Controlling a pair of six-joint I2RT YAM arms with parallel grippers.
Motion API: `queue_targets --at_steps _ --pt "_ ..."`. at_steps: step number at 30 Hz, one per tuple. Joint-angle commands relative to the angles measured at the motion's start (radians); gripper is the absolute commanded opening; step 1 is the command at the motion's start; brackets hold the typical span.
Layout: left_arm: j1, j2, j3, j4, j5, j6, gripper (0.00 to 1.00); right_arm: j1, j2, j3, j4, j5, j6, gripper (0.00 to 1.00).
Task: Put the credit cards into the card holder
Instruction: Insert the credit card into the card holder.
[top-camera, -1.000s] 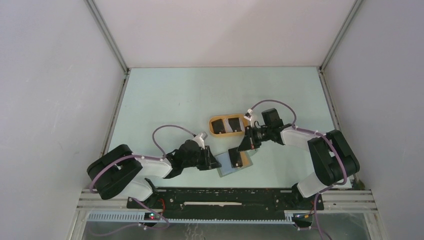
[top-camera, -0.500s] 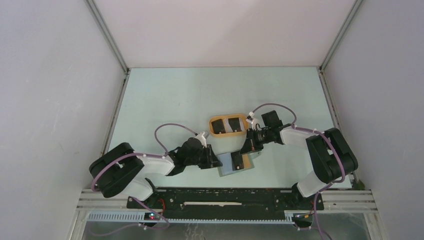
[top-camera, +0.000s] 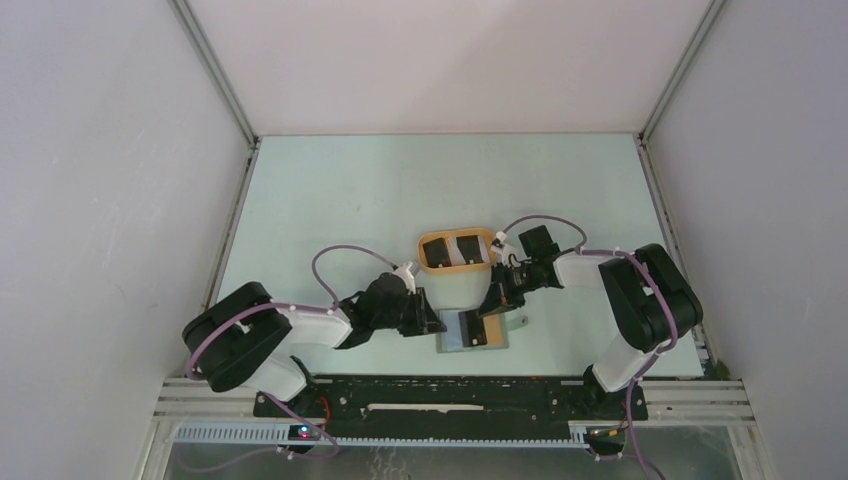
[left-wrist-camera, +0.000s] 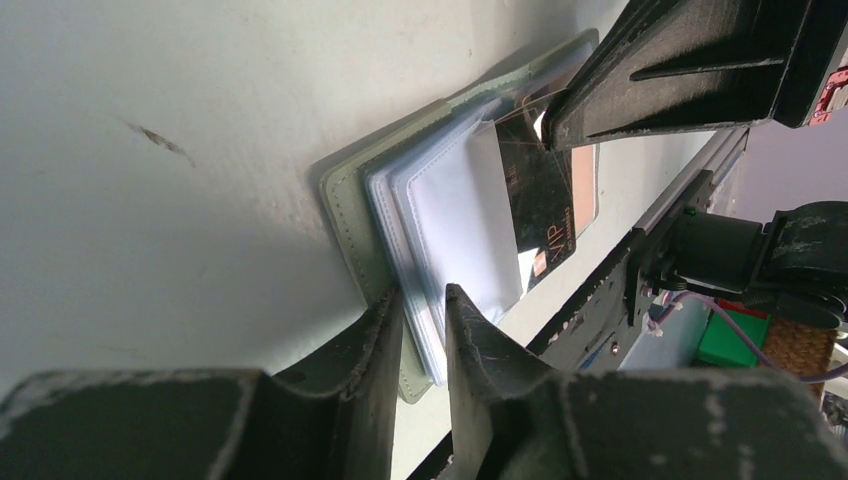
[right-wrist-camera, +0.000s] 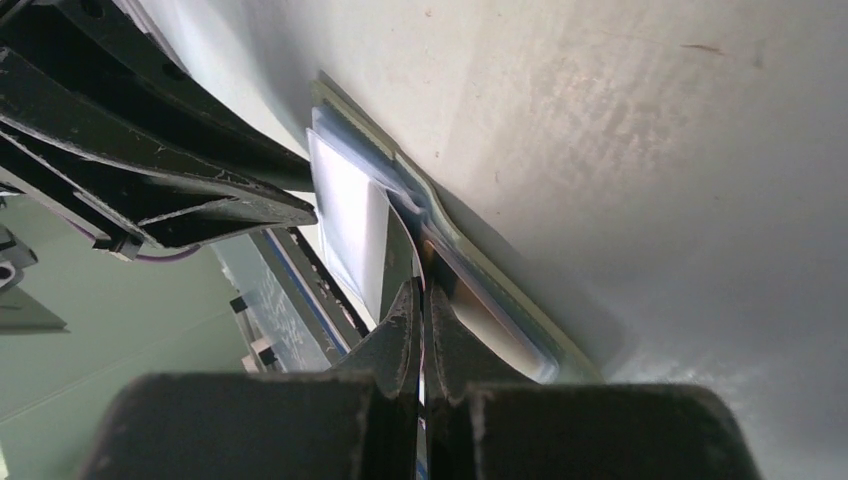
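Two end effectors meet at the card holder, which lies open on the desk near its front edge. The left end effector is clamped on the holder's left edge, with clear sleeves between its fingers. The right end effector is closed on a dark credit card over the sleeves. In the left wrist view, its finger hides the card's upper end. Behind, an orange tray holds two black cards, too small to read.
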Motion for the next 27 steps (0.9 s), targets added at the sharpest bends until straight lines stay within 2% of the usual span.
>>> queue_targets --at_steps 1,14,27 --pt "-0.005 0.039 0.041 -0.051 -0.027 0.027 0.28 0.026 0.036 0.013 0.033 -0.021 0.041 0.00" --pt "0.010 0.034 0.027 -0.035 -0.023 -0.004 0.26 0.050 0.087 0.018 0.152 -0.060 0.150 0.01" --pt "0.073 0.034 -0.043 0.189 0.052 -0.137 0.26 0.055 0.136 0.103 0.196 -0.038 0.222 0.00"
